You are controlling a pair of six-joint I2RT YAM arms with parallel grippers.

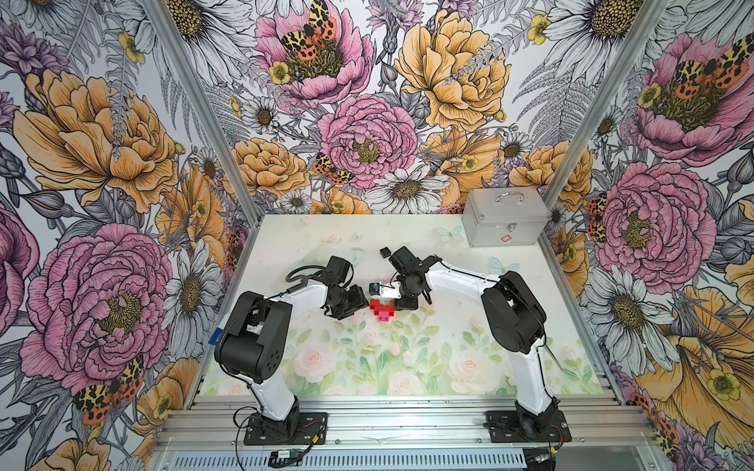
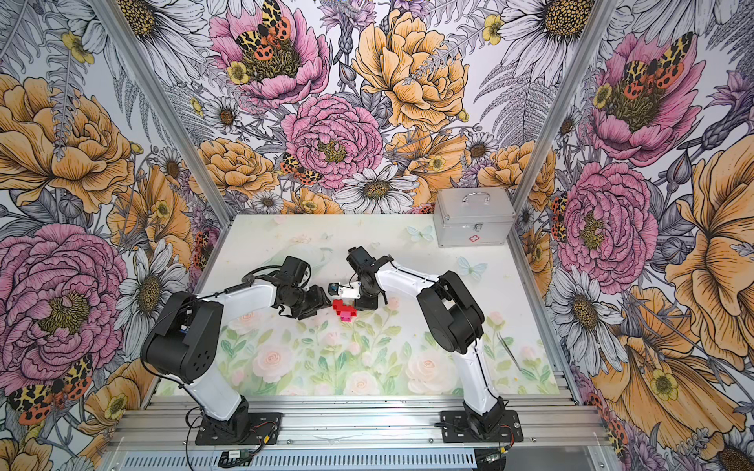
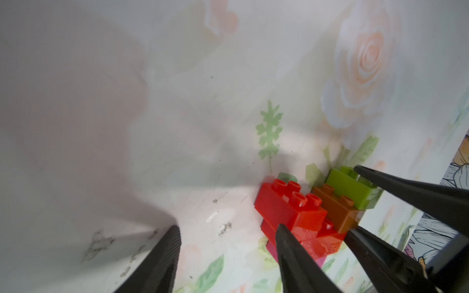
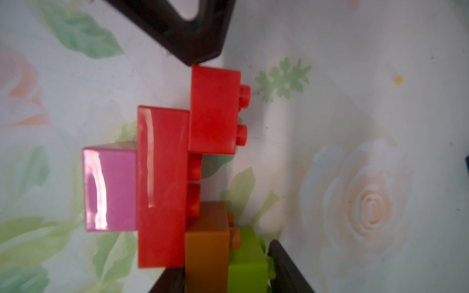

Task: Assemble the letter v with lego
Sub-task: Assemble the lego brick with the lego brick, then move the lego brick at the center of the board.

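Left claw (image 3: 227, 228): open, one fingertip against the square red brick (image 4: 214, 109).
Right claw (image 4: 225, 261): clamped on brown-green stack (image 4: 208, 248).
Letter v (image 1: 381, 310): unfinished, flat on bench (image 1: 367, 367) centre.
Black brick (image 1: 384, 253): loose, behind.

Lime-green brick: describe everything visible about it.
The lime-green brick is small, glossy, studded plastic. It sits stepped outward on the orange-brown brick, ending one arm of the figure lying flat on the table. The right tool straddles both bricks, one finger at its studs; whether it clamps is unclear.
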